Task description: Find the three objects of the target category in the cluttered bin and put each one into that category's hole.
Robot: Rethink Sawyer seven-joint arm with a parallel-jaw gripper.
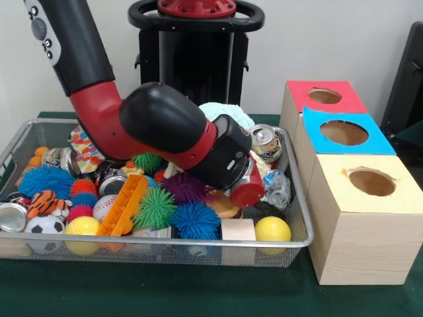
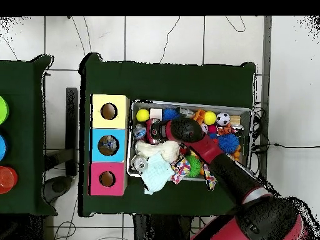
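The red and black arm [image 1: 158, 129] is reaching down from the upper left of the front view into the middle of the wire basket [image 1: 198, 243], which is sitting on the green bench [image 1: 165, 290] and filling the lower left and centre of that frame. To the right of the basket, three wooden boxes are standing in a row, each with a round hole in its coloured top: red [image 1: 325, 96] farthest up, blue [image 1: 344, 132] in the middle, yellow [image 1: 370, 181] lowest. The end effector [image 1: 248, 188] is pressing in among the toys at frame centre, with its red tip beside crumpled clear plastic; its fingers are hidden, so I cannot tell whether it is gripping anything. As for progress, the sorting is under way; one can [image 1: 267, 141] is lying at the basket's upper right corner, just right of the wrist, another can [image 1: 13, 216] is lying at the far left edge, and a third silver can end [image 1: 112, 183] is showing left of centre among the spiky balls. Crumpled clear plastic can be made out inside the blue box's hole, so plastic bottles, not the cans, are apparently being sorted. The upper right can is carrying a printed label, but no writing or brand is readable anywhere.
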